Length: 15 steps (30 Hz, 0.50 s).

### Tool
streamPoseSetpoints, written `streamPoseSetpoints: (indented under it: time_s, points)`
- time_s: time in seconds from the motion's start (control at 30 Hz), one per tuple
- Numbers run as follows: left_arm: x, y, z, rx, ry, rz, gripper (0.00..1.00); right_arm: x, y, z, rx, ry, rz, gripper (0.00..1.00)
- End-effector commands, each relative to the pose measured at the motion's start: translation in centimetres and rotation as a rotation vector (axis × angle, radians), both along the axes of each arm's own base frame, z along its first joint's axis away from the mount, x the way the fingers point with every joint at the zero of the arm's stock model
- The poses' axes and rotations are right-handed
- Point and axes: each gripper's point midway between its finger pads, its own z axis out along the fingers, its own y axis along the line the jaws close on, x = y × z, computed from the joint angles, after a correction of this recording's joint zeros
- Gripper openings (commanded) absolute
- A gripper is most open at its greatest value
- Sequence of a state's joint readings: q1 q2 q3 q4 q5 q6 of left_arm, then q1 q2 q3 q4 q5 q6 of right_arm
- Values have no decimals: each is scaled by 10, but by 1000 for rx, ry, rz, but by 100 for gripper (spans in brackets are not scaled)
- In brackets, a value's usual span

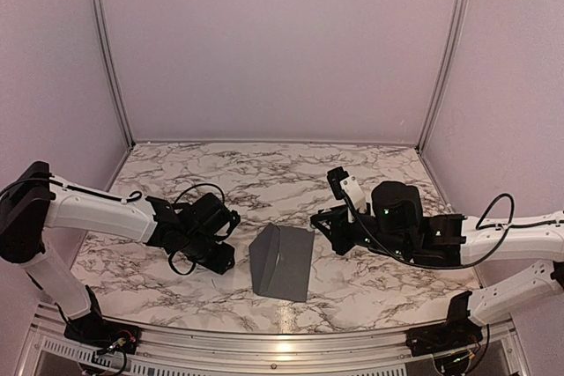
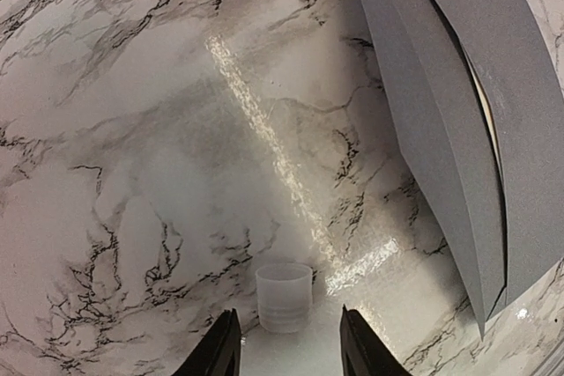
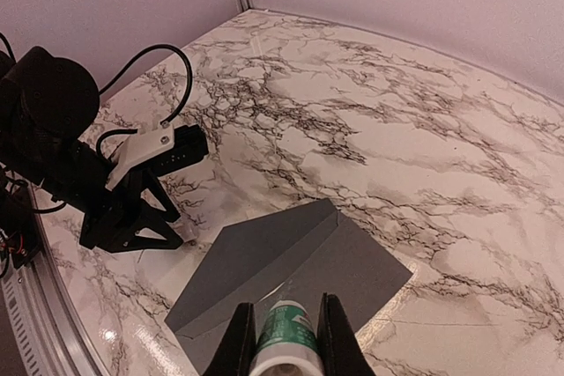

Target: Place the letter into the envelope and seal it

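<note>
Sealing the dark grey paper envelope (image 1: 282, 263) seems in hand: right gripper (image 3: 285, 307) clamps a white-and-green tube (image 3: 286, 338), left gripper (image 2: 289, 316), half-open, straddles without touching a small translucent cap (image 2: 284, 292), probably to pinch next.

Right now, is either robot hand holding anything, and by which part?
The right gripper pinches a white-and-green tube by its sides. The left gripper holds nothing; a small cap sits untouched between its open jaws.

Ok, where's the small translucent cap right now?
Left wrist view, bottom centre: the small translucent cap stands on the marble table right at the tips of the open left gripper, with the grey envelope lying to its right.
</note>
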<state>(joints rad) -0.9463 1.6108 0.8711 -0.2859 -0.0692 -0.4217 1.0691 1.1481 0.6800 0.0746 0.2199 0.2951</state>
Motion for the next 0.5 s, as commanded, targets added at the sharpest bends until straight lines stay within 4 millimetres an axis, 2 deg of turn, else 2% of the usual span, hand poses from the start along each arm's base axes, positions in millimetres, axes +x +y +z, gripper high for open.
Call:
streamPoseSetpoints:
  time_s: [0.0,0.47]
  points:
    - [-2,10,-8,33,-8,-5,39,4,-1,6,12,-15,-15,0]
    - [-7,6,-6,-31,-51,-63,35,6,7,3,11,2,-7,0]
